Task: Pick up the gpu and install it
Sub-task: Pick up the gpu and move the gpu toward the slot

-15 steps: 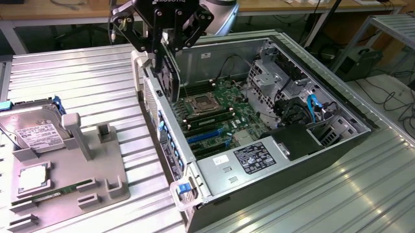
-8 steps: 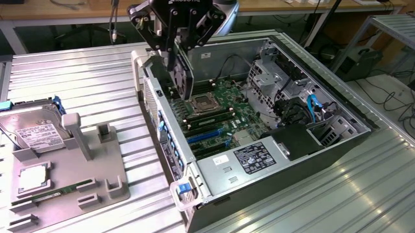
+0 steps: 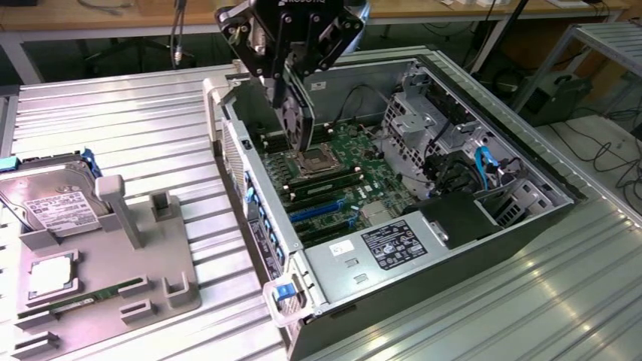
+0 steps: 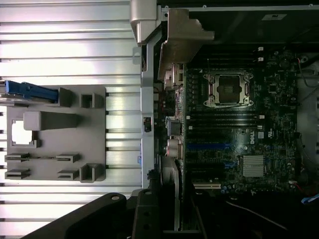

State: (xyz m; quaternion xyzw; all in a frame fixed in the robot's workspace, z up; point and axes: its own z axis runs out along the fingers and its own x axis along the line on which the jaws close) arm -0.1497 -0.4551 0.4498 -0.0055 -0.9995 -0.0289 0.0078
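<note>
A: Where is the gpu (image 3: pixel 298 120)?
B: It hangs from the claw (image 3: pixel 293 77). The claw is pinched on its top part, so the card is held up in the air.
A: How does the card sit?
B: It stands up straight, with its thin side to us. In the wrist view you can see its shiny metal end piece.
A: What is under it?
B: The open computer box (image 3: pixel 542 188), which lies on the ribbed metal table (image 3: pixel 120 128). A green board (image 3: pixel 351 180) sits at the bottom of the box. The card hangs over that board, close to the square chip socket (image 3: pixel 314 160).
A: Does it touch the board?
B: No, it hangs clear of it.
A: And the blue slots (image 3: pixel 316 213)?
B: They are farther along the board, apart from the card.
A: What is beside the box?
B: A gray holder (image 3: pixel 110 248), on the exterior view's left. A hard drive (image 3: pixel 45 199) rests at its far end. A long green memory stick (image 3: pixel 95 295) lies in it, near a small square chip (image 3: pixel 50 274)
</note>
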